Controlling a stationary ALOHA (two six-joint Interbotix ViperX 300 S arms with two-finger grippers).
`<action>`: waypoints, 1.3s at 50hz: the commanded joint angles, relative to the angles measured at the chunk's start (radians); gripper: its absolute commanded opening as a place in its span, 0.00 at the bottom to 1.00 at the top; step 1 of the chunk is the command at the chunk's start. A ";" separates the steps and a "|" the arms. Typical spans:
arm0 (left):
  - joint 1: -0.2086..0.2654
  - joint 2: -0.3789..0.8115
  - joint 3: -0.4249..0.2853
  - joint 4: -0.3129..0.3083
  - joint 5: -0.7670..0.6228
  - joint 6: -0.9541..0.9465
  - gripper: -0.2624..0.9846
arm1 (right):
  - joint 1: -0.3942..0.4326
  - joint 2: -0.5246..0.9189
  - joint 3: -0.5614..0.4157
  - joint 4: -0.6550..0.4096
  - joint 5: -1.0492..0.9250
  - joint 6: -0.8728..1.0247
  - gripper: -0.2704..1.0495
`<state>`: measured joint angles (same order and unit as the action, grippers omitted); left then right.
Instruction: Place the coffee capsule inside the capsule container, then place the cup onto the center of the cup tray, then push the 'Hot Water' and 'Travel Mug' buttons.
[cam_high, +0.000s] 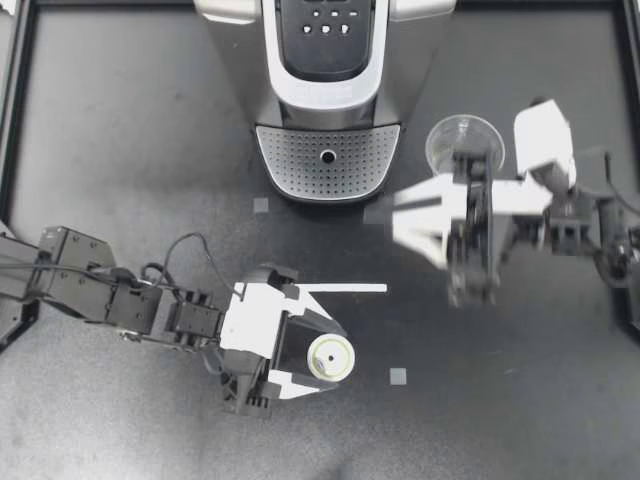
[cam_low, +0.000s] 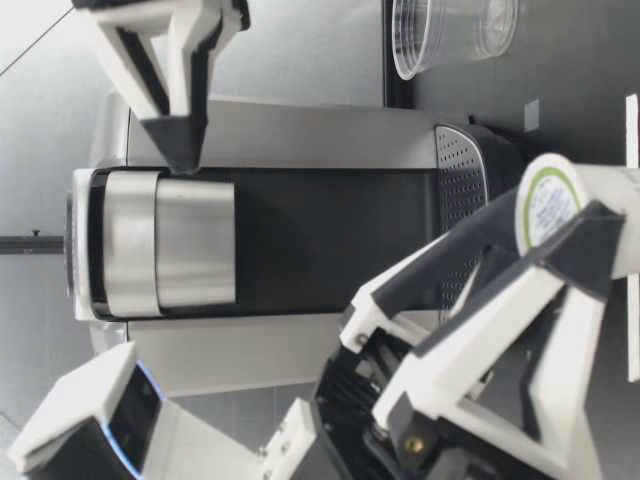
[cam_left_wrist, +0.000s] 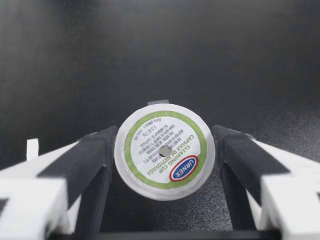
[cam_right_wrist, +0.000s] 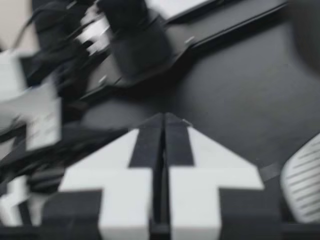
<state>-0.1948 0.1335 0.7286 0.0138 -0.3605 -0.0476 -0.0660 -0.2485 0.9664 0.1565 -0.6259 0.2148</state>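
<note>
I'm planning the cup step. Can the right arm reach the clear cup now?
Likely yes: the cup stands free beside the coffee machine, close by the right end effector. That is shut and aimed past it, so it must open and turn first.

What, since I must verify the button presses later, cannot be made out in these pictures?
Button labels on the coffee machine: top view, too small to tell apart.
Cup: top view, partly covered by my right gripper; low view, cut off by the edge.
Coffee capsule: left wrist view, its own foil top hides its body.
</note>
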 joint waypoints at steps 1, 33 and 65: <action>-0.003 -0.032 -0.009 -0.002 -0.005 0.002 0.63 | -0.029 -0.002 -0.023 0.002 -0.032 -0.005 0.28; -0.002 -0.049 -0.006 -0.003 -0.005 0.002 0.63 | -0.144 0.084 -0.153 -0.002 -0.083 -0.012 0.28; -0.003 -0.046 -0.009 -0.003 -0.005 0.002 0.63 | -0.150 0.046 -0.193 -0.017 -0.221 -0.012 0.28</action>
<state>-0.1963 0.1197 0.7317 0.0107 -0.3620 -0.0445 -0.1994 -0.1534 0.8268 0.1411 -0.8038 0.2056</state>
